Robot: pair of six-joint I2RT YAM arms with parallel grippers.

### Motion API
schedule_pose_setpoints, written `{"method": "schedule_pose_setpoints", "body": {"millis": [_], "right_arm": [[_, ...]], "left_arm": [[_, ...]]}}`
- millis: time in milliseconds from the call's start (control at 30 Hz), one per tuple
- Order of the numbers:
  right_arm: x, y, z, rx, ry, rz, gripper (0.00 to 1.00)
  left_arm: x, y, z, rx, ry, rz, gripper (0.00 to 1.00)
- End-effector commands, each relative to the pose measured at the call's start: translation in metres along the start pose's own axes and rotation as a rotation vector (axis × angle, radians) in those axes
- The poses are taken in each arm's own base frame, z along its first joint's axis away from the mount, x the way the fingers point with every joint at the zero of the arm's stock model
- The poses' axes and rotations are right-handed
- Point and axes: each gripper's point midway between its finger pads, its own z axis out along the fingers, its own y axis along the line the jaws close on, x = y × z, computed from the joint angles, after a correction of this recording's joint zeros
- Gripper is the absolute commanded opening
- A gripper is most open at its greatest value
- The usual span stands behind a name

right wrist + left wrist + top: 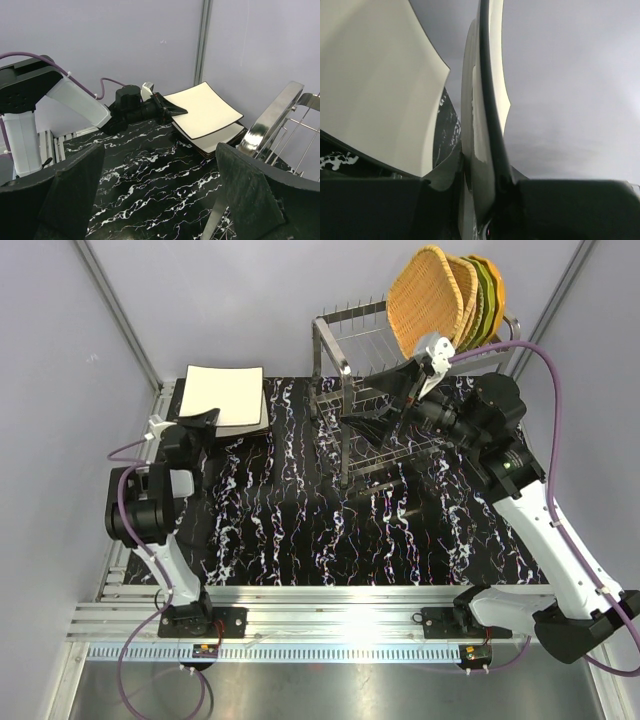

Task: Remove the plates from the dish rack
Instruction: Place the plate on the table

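1. My left gripper is clamped on the rim of a cream plate. It is held slightly tilted over the stack at the table's far left, I judge so it lands squarely. I can't tell whether they touch.
2. My right gripper is spread wide and holds nothing. It sits at the rack, just below the woven plate, likely the next pick.
3. The rack's top tier holds upright plates: woven ones in front, a green plate behind.
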Motion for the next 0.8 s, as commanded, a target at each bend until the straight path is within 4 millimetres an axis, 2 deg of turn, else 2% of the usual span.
{"method": "schedule_pose_setpoints", "body": {"millis": [0,33,200,367,433,767], "right_arm": [[-0.005,-0.007,-0.003,0.042,-0.018,-0.029,1.0],[-0.004,-0.008,-0.003,0.044,-0.016,-0.026,1.0],[0.002,-0.011,-0.001,0.05,-0.006,-0.02,1.0],[0.004,-0.015,0.001,0.055,-0.001,-0.049,1.0],[0.004,-0.017,0.001,0.062,-0.002,-0.053,1.0],[0.008,-0.021,0.005,0.063,0.003,-0.054,1.0]], "left_arm": [[-0.035,-0.098,0.012,0.307,-0.125,0.032,0.0],[-0.036,-0.101,0.016,0.313,-0.13,0.035,0.0],[-0.037,-0.091,0.038,0.276,-0.124,0.041,0.0],[-0.039,-0.073,0.054,0.226,-0.133,0.041,0.0],[-0.04,-0.073,0.059,0.222,-0.133,0.05,0.0],[-0.037,-0.052,0.078,0.147,-0.131,0.065,0.0]]}}
